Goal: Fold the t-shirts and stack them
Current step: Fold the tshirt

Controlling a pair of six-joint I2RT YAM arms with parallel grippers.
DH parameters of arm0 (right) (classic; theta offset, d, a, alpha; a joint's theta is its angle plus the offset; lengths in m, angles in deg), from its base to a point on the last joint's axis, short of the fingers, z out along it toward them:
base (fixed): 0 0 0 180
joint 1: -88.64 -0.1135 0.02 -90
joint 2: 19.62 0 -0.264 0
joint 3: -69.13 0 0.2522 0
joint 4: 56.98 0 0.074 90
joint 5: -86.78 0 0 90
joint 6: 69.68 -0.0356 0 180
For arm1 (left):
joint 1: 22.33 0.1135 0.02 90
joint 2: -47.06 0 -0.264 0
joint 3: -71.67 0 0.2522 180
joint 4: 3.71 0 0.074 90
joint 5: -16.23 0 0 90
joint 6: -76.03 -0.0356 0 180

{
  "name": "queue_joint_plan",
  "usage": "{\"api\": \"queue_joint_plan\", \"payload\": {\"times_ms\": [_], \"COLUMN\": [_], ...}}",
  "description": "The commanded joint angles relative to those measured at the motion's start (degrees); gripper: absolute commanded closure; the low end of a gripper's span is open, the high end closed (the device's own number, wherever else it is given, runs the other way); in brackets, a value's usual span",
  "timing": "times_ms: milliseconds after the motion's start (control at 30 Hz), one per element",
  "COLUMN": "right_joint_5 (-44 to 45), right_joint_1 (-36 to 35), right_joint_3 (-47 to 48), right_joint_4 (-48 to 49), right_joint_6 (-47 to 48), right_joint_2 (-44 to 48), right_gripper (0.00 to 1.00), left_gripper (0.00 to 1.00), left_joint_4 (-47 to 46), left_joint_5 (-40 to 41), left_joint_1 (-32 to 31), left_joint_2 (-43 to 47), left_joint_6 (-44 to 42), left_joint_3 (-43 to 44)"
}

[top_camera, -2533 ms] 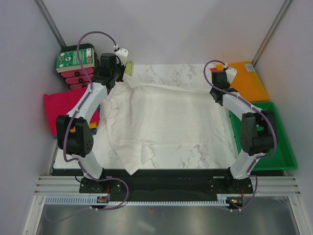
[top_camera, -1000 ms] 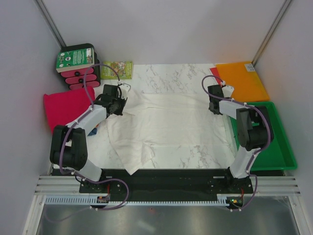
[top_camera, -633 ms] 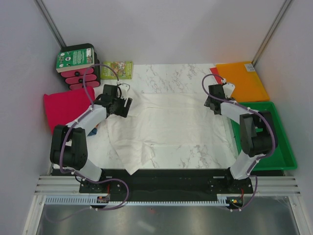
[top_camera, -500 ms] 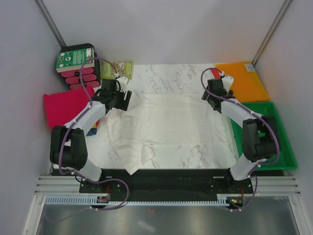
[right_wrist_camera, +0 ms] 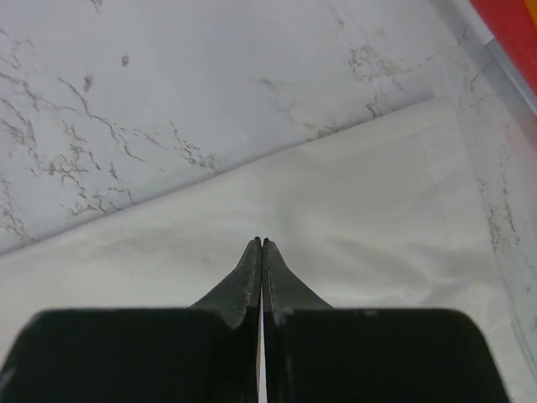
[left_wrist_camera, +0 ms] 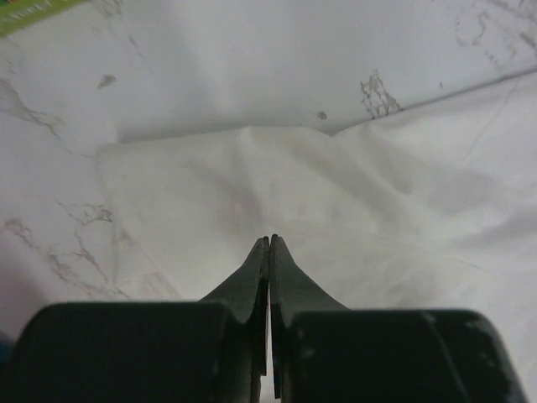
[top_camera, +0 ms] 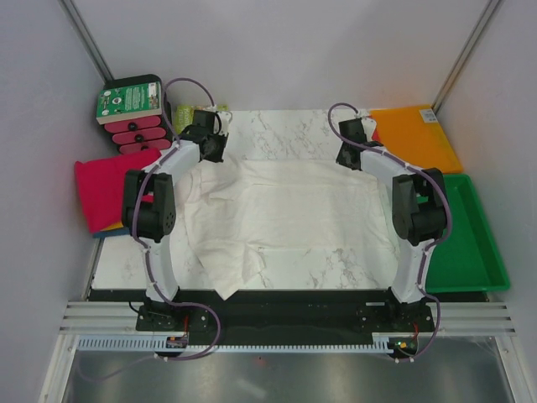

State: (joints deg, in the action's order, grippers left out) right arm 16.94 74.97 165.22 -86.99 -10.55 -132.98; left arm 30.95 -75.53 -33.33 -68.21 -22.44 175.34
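The white t-shirt [top_camera: 285, 210] lies spread and wrinkled on the marble table, its far edge straight from side to side. My left gripper [top_camera: 215, 153] hangs shut just above the shirt's far-left corner [left_wrist_camera: 336, 193], its tips [left_wrist_camera: 269, 239] together with nothing between them. At the far-right corner [right_wrist_camera: 352, 185], my right gripper [top_camera: 346, 158] is also shut and empty, tips [right_wrist_camera: 261, 241] touching. A folded magenta-pink shirt [top_camera: 105, 189] tops the pile at the left edge, with slivers of orange and blue cloth [top_camera: 109, 230] under it.
A green tray [top_camera: 478, 252] sits at the right, with a flat orange sheet [top_camera: 419, 138] behind it. A green-and-pink box [top_camera: 130, 113] and a green booklet [top_camera: 186, 113] stand at the back left. A red strip [right_wrist_camera: 512, 34] lies beyond the shirt's right corner.
The shirt's far part was drawn toward the front. Both grippers then opened, let go of the cloth, moved toward the back of the table and shut again.
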Motion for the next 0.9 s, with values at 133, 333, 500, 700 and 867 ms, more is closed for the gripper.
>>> {"api": "queue_joint_plan", "payload": {"times_ms": [133,333,500,700,867], "right_joint_5": [-0.30,-0.21,-0.56,-1.26,-1.62], "right_joint_1": [0.05,0.22,0.84,2.24,4.00], "right_joint_3": [8.38,10.92,16.01,21.73,24.28], "right_joint_4": [-6.95,-9.85,-14.50,-18.55,-19.35], "right_joint_6": [-1.73,-2.79,-3.40,-3.76,-4.90], "right_joint_2": [-7.04,-10.73,-15.48,-20.49,-23.21], "right_gripper": [1.00,1.00,1.00,1.00,1.00], "left_gripper": [0.98,0.98,0.98,0.98,0.97], "left_joint_4": [5.64,7.74,10.55,13.11,14.59], "left_joint_5": [-2.20,1.05,4.74,6.59,8.08], "left_joint_1": [0.02,0.02,0.11,0.11,0.72], "left_joint_2": [-6.90,-11.55,-16.82,-20.61,-24.12], "left_joint_6": [-0.14,-0.76,-1.81,-3.48,-4.89], "left_joint_3": [6.77,10.37,16.95,23.37,29.00]}}
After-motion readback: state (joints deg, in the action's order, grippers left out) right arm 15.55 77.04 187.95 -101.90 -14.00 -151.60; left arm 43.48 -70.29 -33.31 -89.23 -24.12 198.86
